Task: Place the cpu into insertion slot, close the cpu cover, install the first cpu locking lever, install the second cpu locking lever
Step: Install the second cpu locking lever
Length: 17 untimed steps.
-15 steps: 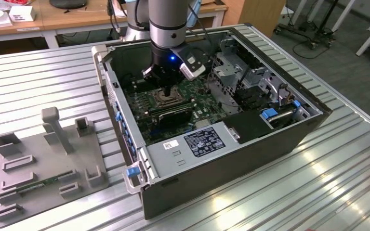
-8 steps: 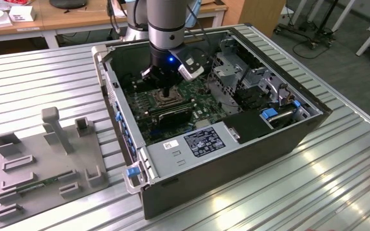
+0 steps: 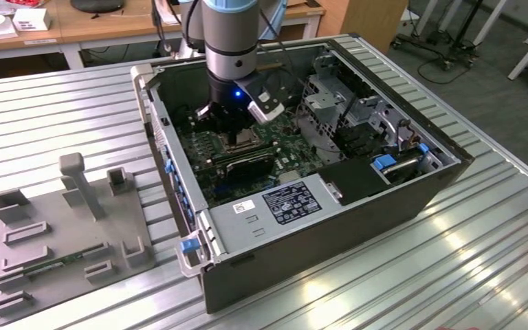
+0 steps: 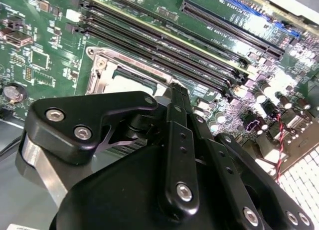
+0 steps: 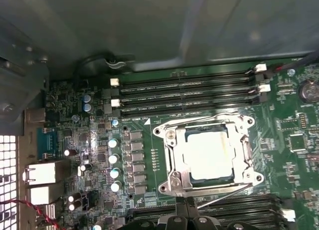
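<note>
Gripper [image 4: 174,93] low over the board, fingers apparently drawn together, tip narrow; whether it grips anything I cannot tell. In the first wrist view its tip [image 5: 185,204] sits at 6 o'clock of the cpu cover [image 5: 172,157], just beside it. The cpu [image 5: 209,155] lies seated in the insertion slot [image 5: 247,151], cover down around it.

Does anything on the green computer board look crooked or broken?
Nothing looks broken. The cpu lies flat and square in the insertion slot, with the cpu cover down around it. One thin metal lever beside the socket slants instead of lying along its edge.
</note>
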Each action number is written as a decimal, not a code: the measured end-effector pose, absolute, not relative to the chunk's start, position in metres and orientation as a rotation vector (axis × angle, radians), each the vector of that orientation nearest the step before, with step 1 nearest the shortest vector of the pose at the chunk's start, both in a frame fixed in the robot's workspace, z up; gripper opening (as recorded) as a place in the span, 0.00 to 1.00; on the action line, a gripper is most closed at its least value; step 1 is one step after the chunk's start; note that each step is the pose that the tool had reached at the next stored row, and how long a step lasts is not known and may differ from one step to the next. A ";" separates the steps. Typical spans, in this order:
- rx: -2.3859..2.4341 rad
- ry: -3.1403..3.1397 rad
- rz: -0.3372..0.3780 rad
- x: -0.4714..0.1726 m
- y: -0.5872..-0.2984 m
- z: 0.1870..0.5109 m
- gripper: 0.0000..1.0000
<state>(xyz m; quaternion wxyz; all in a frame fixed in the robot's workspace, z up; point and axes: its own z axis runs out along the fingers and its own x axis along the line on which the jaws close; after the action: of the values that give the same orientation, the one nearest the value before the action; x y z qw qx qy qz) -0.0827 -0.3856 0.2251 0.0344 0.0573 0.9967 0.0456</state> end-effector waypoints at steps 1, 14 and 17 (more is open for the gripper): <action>0.176 3.065 0.140 -0.083 -0.386 0.224 0.10; 0.176 3.064 0.140 -0.087 -0.386 0.209 0.10; 0.176 3.064 0.140 -0.088 -0.386 0.207 0.10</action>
<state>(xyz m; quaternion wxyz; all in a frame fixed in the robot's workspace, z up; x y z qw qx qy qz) -0.0885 -0.3857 0.2069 0.0344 0.0572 0.9967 0.0456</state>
